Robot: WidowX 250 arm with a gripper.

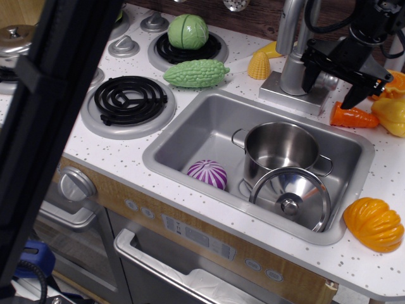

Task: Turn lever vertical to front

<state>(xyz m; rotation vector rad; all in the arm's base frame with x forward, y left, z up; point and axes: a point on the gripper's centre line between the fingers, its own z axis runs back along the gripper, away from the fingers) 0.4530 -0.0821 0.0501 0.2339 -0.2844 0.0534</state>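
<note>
We see the faucet [296, 60] standing on its square base at the far rim of the sink [183, 136], with the countertop [120, 149] running left to the stove burners and right to a narrow strip before the edge. Room around the faucet is tight: a yellow corn [258, 65] sits just left of the base, an orange carrot [352, 116] lies just right of it, and a yellow vegetable [392, 114] crowds the far right edge. A wide black bar [44, 133] in the foreground blocks much of the left side of the view.

The gripper [336, 81] hangs beside the right of the faucet body, its two black fingers spread apart, one near the faucet and the other above the carrot. Between them, close to the left finger, we make out the lever [327, 80], a small silver stub off the right side of the faucet body. Its long axis seems to run sideways to the right, but it is largely hidden and we cannot tell its exact angle, nor whether a finger touches it.

In the sink, a steel pot [281, 152] stands upright at the right, and we see nothing in it. Its lid [290, 197] leans tilted against the pot's near side, knob facing us. A purple striped vegetable [207, 173] lies on the sink floor to the left, apart from the pot.

On the far burner [218, 47] sits a green cabbage [188, 31], with a green bitter gourd [196, 73] on the counter just in front. An orange pumpkin [373, 223] rests near the sink's right near corner.
</note>
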